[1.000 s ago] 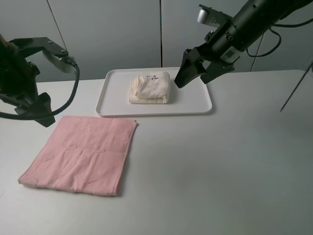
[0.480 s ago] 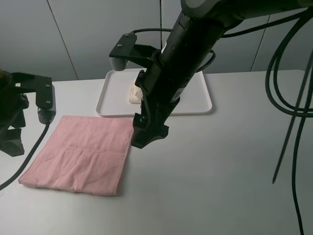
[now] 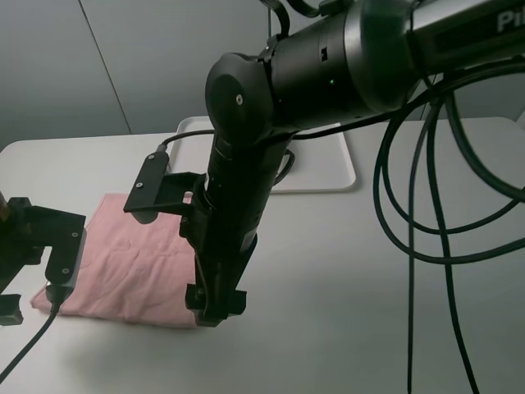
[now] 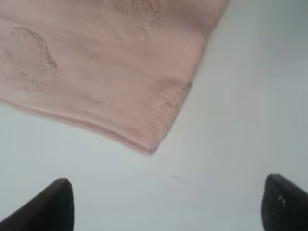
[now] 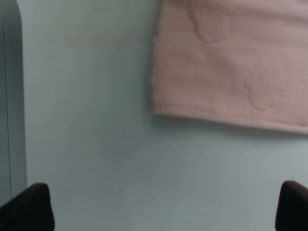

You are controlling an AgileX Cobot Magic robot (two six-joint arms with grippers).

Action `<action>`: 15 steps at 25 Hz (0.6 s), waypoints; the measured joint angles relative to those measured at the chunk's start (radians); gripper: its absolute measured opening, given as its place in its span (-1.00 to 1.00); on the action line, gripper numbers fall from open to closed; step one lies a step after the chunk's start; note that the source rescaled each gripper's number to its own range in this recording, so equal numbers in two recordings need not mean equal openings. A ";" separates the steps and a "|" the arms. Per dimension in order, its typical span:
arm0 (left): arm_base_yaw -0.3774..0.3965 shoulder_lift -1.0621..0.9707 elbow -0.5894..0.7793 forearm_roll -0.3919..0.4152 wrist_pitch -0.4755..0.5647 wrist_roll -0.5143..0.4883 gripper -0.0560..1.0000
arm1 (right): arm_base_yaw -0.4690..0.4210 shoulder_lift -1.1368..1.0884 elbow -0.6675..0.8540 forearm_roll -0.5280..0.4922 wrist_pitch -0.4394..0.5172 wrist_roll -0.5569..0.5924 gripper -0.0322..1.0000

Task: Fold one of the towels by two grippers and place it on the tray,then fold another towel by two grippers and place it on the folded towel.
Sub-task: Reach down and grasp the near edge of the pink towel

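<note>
The pale pink towel (image 3: 123, 263) lies flat on the table at the left. My right gripper (image 3: 215, 305) reaches across the middle to its near right corner and stands open; in the right wrist view the pink towel (image 5: 231, 62) ends short of the right gripper (image 5: 161, 211), which holds nothing. My left gripper (image 3: 10, 309) hangs by the towel's near left corner. In the left wrist view the pink towel (image 4: 106, 67) shows one corner ahead of the open left gripper (image 4: 168, 207). The white tray (image 3: 332, 168) sits at the back. The cream-white folded towel is hidden behind the right arm.
The bulky right arm (image 3: 271, 107) and its looping black cables (image 3: 426, 246) fill the middle and right of the exterior view. Bare white table (image 3: 344, 312) lies to the right of the pink towel. Grey wall panels stand behind the table.
The right arm has swung from beside the tray across and down to the pink towel's near right corner. The left arm has dropped toward the near left corner.
</note>
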 joint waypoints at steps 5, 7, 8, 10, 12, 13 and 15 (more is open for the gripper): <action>0.000 0.076 0.000 0.002 -0.017 0.035 1.00 | 0.021 0.040 0.000 -0.005 -0.016 0.009 1.00; 0.000 0.106 0.000 0.002 -0.025 0.053 1.00 | 0.021 0.044 0.000 -0.005 -0.020 0.011 1.00; 0.000 0.118 0.000 0.002 -0.036 0.060 1.00 | 0.021 0.044 0.000 -0.005 -0.020 0.013 1.00; 0.000 0.148 0.002 0.002 -0.055 0.066 1.00 | 0.021 0.044 0.000 -0.003 -0.020 0.013 1.00; 0.000 0.175 0.002 0.015 -0.065 0.068 1.00 | 0.021 0.044 0.000 -0.003 -0.020 0.015 1.00; 0.000 0.189 0.002 0.021 -0.072 0.068 1.00 | 0.021 0.044 0.000 -0.007 -0.020 0.015 1.00; 0.000 0.215 0.002 0.029 -0.084 0.070 1.00 | 0.021 0.044 0.000 -0.012 -0.022 0.017 1.00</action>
